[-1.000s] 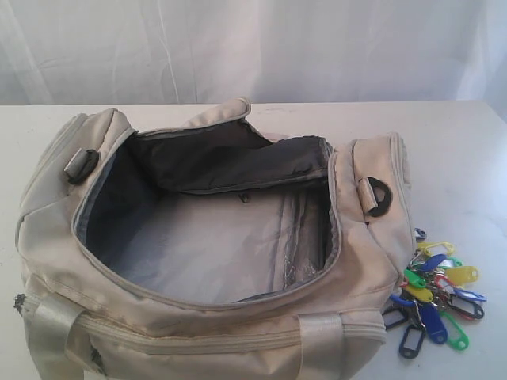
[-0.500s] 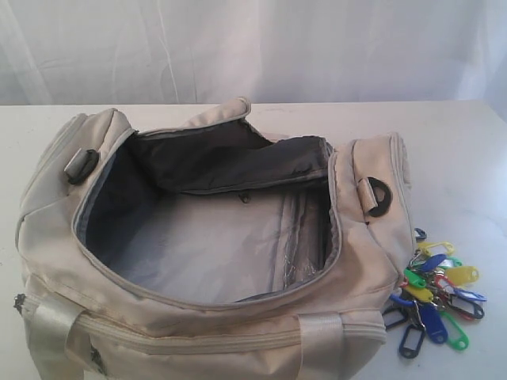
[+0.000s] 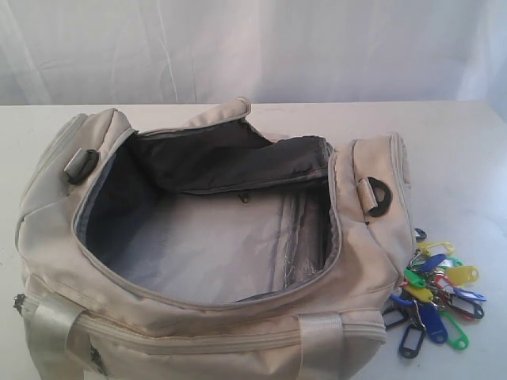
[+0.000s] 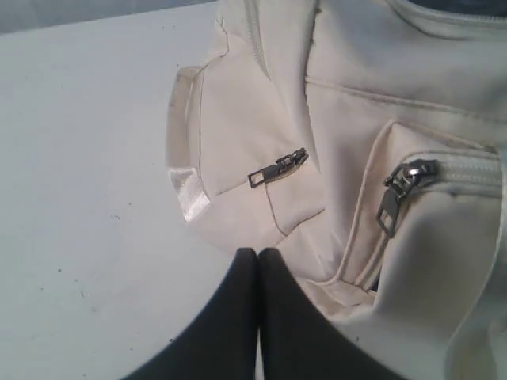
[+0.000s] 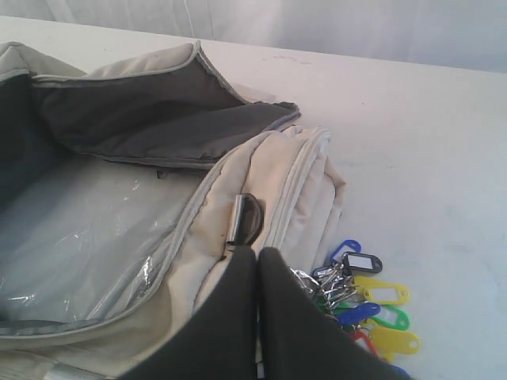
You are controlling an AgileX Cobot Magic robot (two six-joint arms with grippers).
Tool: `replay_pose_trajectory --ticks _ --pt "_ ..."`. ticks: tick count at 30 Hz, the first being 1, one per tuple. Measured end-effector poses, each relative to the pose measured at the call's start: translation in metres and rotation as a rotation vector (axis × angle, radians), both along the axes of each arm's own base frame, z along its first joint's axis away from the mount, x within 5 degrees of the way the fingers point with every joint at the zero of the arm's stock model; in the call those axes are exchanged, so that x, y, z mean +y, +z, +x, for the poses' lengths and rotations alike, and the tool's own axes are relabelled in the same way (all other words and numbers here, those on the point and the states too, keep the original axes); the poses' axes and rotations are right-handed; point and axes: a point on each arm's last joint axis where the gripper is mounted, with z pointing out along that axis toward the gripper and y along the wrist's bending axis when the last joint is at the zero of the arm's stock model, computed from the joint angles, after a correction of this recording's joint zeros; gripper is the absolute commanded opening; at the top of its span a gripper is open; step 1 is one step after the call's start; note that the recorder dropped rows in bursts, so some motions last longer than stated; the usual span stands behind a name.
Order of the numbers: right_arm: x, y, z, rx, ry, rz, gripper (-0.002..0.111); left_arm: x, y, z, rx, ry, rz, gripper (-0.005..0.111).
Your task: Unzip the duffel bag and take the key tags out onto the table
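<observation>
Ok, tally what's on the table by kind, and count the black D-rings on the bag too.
Bag: 1
Bunch of key tags: 1
D-rings: 2
Total: 4

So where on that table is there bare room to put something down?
Bare table runs behind the duffel bag, and on the right beyond the key tags. The near right corner is crowded: tags lie beside the bag.

L gripper (image 4: 258,253) & R gripper (image 5: 258,253) — matte black, smooth, tapering to narrow tips.
</observation>
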Motion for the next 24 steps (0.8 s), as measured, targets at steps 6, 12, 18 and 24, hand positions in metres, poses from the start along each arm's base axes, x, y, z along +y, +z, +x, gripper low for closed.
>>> replay_pose_trajectory --ticks 6,12,18,24 --pt "0.0000 0.0000 0.0000 0.000 0.000 0.000 0.000 -0.0002 -0.0002 -0.0001 0.019 0.042 -0.125 0.000" --pt "0.0000 0.0000 0.0000 0.000 0.000 0.000 0.000 -0.0002 -0.0002 -0.0001 0.022 0.050 -0.148 0.000" --pt "0.0000 0.0000 0.0000 0.000 0.000 0.000 0.000 -0.0003 -0.0001 -0.0001 0.023 0.052 -0.155 0.000" --pt "0.0000 0.0000 0.0000 0.000 0.000 0.000 0.000 -0.0003 -0.0001 -0.0001 0.023 0.052 -0.155 0.000"
